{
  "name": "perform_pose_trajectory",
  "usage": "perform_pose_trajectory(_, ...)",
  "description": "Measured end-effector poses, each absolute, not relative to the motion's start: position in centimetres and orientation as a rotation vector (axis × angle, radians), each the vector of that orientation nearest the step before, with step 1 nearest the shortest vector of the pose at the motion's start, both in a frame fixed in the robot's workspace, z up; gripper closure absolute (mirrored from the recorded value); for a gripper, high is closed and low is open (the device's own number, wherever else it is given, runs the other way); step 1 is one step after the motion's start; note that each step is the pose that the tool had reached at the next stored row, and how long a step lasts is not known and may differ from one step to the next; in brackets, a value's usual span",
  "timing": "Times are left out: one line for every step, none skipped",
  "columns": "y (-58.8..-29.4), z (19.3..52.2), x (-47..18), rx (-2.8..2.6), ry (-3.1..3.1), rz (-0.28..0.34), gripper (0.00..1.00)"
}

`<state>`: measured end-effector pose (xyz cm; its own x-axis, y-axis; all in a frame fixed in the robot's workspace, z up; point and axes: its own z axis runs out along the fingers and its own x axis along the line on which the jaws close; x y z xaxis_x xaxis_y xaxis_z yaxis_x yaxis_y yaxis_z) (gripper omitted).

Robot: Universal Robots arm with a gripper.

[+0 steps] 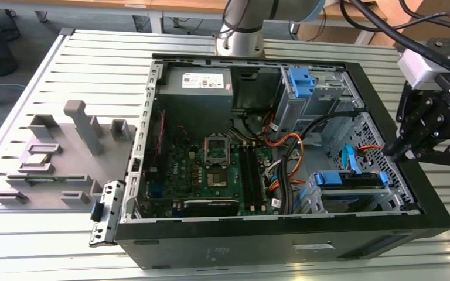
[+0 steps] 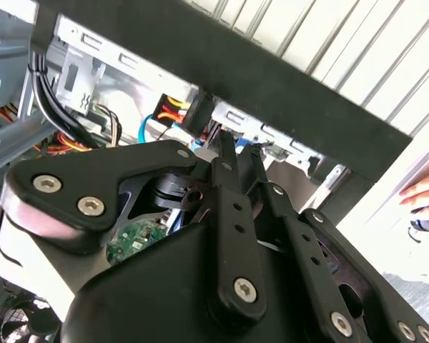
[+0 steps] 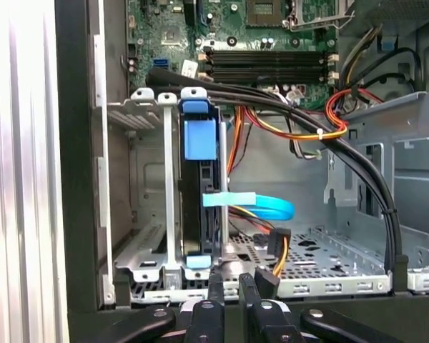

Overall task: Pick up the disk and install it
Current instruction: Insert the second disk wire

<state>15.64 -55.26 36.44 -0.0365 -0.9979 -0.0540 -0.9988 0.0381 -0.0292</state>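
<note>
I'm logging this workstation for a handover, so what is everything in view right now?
Open black computer case: one, on the slatted metal table.
Green motherboard: one, inside the case.
Grey power supply box: one, far corner of the case.
Blue-framed disk: one, seated edge-on in the drive cage.
Light blue flat cable: one, beside the disk.
Grey parts fixture: one, at the exterior view's left.
Person's hand: one, beyond the case.
Black gripper: one, at the case's edge near the disk.
</note>
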Motion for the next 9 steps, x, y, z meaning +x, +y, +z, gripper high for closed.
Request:
perform_pose_trajectory(-55.21,36.43,15.8,-2.138,2.22,0.026,0.76)
perform_pose_trajectory(-55.17,36.42,15.92,-2.138,2.22,0.025,0.76)
perform_pose_trajectory(-55.14,36.42,16.02,-2.138,2.22,0.025,0.76)
perform_pose_trajectory(-55.12,36.43,16.09,-2.138,2.22,0.025,0.76)
perform_pose_trajectory(-55.11,36.43,16.12,-2.138,2.22,0.025,0.76)
perform_pose_trajectory(-55.11,36.43,16.12,-2.138,2.22,0.025,0.76)
perform_pose_trajectory(-55.11,36.43,16.12,-2.138,2.22,0.025,0.76)
perform_pose_trajectory(-55.11,36.43,16.12,-2.138,2.22,0.025,0.76)
perform_pose_trajectory(-55.11,36.43,16.12,-2.138,2.22,0.025,0.76)
